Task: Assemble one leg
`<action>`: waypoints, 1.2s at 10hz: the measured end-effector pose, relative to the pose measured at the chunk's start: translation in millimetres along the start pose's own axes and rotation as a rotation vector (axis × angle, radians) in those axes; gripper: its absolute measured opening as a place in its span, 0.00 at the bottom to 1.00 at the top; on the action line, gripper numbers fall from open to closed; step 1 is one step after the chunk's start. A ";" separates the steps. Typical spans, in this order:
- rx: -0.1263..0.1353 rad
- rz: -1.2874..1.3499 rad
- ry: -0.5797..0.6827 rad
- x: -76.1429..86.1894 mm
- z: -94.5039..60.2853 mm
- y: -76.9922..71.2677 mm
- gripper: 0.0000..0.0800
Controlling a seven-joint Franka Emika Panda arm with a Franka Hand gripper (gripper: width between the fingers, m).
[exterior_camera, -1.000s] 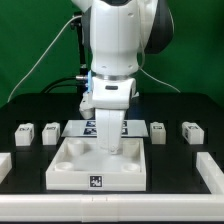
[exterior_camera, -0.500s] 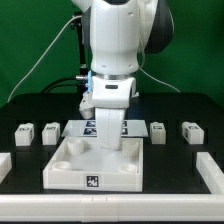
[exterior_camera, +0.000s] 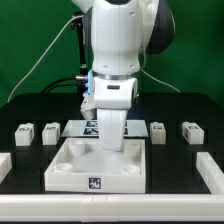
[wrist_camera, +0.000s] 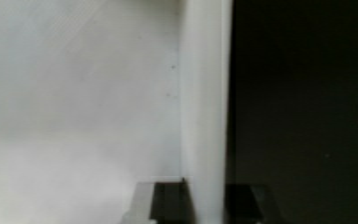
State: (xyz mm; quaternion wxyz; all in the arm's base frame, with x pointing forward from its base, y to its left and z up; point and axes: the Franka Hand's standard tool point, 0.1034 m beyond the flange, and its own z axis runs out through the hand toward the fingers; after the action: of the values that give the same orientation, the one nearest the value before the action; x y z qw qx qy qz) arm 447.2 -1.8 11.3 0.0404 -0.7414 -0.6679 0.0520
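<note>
Several small white legs with tags lie on the black table: two at the exterior view's left (exterior_camera: 24,130) (exterior_camera: 50,130) and two at its right (exterior_camera: 157,129) (exterior_camera: 190,130). The big white tray-like piece (exterior_camera: 70,165) with round sockets lies in the middle. My gripper (exterior_camera: 110,141) is down at its far side, holding no leg. In the wrist view the gripper (wrist_camera: 206,206) has a dark finger on each side of the tray's upright white wall (wrist_camera: 204,100), which fills the gap between them. The tray's pale floor (wrist_camera: 69,110) is on one side and the black table on the other.
The marker board (exterior_camera: 82,127) lies behind the tray, partly hidden by the arm. White L-shaped guide rails stand at the front left (exterior_camera: 4,165) and front right (exterior_camera: 210,172). A black cable hangs behind the arm against the green backdrop.
The arm has shifted very slightly. The tray has shifted slightly too; the legs have not visibly moved.
</note>
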 end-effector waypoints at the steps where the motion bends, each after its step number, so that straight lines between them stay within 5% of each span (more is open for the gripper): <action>1: -0.007 -0.016 0.004 11.2 -0.9 5.0 0.09; 7: -0.044 -0.067 0.054 88.2 -6.9 34.0 0.09; 12: -0.049 -0.027 0.061 93.1 -6.9 37.4 0.10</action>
State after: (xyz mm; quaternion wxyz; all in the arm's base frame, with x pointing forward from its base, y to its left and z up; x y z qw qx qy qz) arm 494.5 86.9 11.1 0.0432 -0.7343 -0.6774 0.0124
